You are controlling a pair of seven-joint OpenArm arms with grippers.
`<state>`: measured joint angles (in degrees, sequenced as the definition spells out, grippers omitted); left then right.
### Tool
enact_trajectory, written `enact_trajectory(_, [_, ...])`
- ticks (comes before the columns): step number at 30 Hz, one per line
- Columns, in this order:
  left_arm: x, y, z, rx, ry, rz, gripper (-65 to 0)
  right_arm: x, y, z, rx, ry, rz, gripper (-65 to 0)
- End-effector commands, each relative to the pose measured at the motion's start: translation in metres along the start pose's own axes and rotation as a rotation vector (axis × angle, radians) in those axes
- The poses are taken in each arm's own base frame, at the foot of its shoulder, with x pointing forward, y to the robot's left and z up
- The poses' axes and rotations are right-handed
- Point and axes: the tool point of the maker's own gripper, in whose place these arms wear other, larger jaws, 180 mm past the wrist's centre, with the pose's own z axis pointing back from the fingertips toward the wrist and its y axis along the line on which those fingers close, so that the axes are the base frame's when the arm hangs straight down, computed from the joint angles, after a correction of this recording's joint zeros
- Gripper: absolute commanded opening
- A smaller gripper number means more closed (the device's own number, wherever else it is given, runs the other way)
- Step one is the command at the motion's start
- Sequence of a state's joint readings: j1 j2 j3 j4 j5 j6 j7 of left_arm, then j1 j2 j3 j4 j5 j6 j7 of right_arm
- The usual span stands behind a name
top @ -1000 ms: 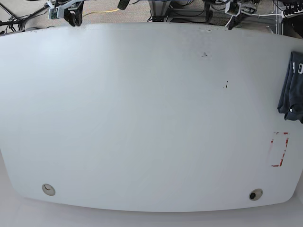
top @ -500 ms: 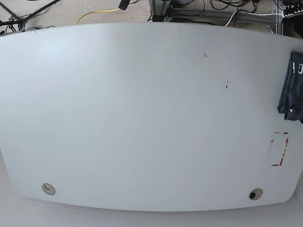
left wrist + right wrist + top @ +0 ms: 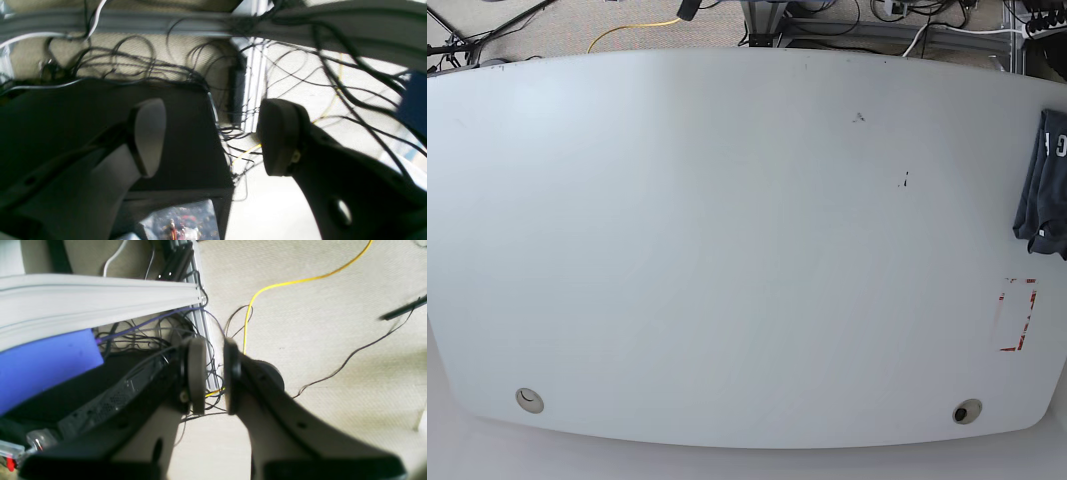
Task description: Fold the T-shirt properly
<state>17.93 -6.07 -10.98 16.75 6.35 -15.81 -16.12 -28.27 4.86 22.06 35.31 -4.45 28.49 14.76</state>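
The dark navy T-shirt (image 3: 1044,187) lies bunched in a narrow strip at the right edge of the white table (image 3: 727,250), partly cut off by the frame; a bit of white lettering shows. Neither gripper shows in the base view. In the left wrist view my left gripper (image 3: 213,135) is open and empty, hanging over cables and floor behind the table. In the right wrist view my right gripper (image 3: 211,375) is nearly shut with a narrow gap, empty, over the carpet beside the table's edge.
A red tape rectangle (image 3: 1017,315) marks the table near the right front. Two round cable holes (image 3: 529,401) (image 3: 967,411) sit near the front edge. A yellow cable (image 3: 267,290), black cables (image 3: 140,66) and a blue box (image 3: 46,363) lie behind the table.
One second ago both grippers showed at the table's far edge in the base view; they have pulled back out of that view. The T-shirt has not moved.
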Motion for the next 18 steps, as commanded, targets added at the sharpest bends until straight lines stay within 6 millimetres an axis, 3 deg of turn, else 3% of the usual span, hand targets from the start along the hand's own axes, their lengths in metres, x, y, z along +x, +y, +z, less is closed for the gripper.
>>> enact_trajectory(1, [-0.008,0.008,0.001,0.008,0.037,0.009,-24.7,-0.011,-0.002,0.0,-0.011,0.036,0.023,-55.8])
enact_trajectory(5, [-0.004,0.017,-0.007,0.061,0.094,0.011,-24.4,-0.009,-0.002,-0.014,-0.035,0.075,0.074,-55.6])
enact_trajectory(11, [0.012,0.028,-0.016,0.142,0.178,-0.132,-24.3,-0.012,0.0,-0.031,-0.069,0.144,0.137,-55.6])
enact_trajectory(18, [0.017,0.026,-0.019,0.149,0.21,-0.129,-24.3,-0.009,0.004,-0.041,-0.077,0.197,0.132,-55.5])
